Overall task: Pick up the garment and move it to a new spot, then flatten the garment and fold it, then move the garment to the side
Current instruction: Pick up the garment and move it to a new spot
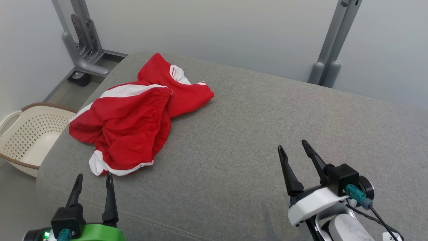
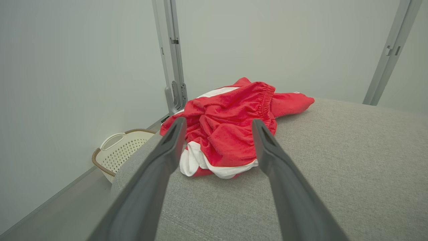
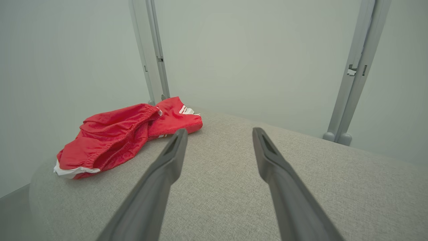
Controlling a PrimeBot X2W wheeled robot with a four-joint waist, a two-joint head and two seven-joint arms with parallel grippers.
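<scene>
- The garment (image 1: 133, 117) (red shorts with white trim) lay crumpled on the left part of the grey cushion (image 1: 267, 127). Its long axis ran from a white-edged hem near the robot diagonally away toward the far edge, with a gathered elastic band across the middle.
- The left gripper (image 1: 94, 175) was held level well above the cushion, short of the near hem, its 2 fingers spread and empty, pointing at the cloth.
- The right gripper (image 1: 292, 144) sat well apart to the right over bare cushion, jaws wide, holding nothing, leaning slightly left.
- The cushion was woven and round-edged; a perforated cream basket (image 1: 30, 134) stood on the floor beside it.
</scene>
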